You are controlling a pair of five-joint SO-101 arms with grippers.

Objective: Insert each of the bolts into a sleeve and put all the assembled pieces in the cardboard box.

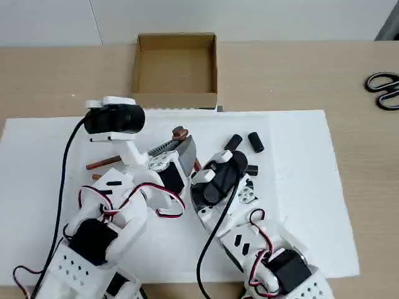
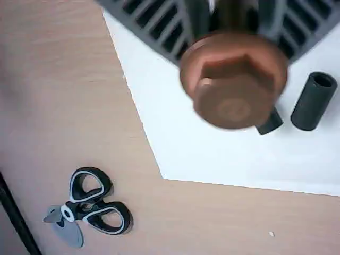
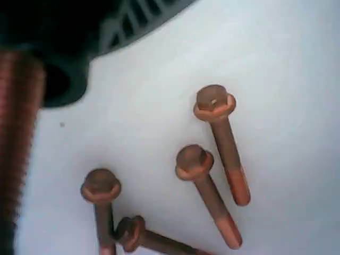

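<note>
Box (image 1: 176,68) has nothing in it, so zero pieces are finished so far. Left claw (image 1: 181,146) sits just in front of the box, clamped on a bolt (image 2: 234,79) with the head end nearest the box. Right claw (image 1: 211,182) is beside it, a bit farther from the box; can't tell if it's gripping anything. Loose sleeves (image 1: 255,142) and spare bolts (image 3: 210,196) lie on the mat (image 1: 299,187) in front of the box, none joined yet.

copper bolts (image 3: 210,199), black sleeves (image 1: 255,142), brown cardboard box (image 1: 174,98), white mat (image 1: 299,187), black scissors (image 2: 68,213).
</note>
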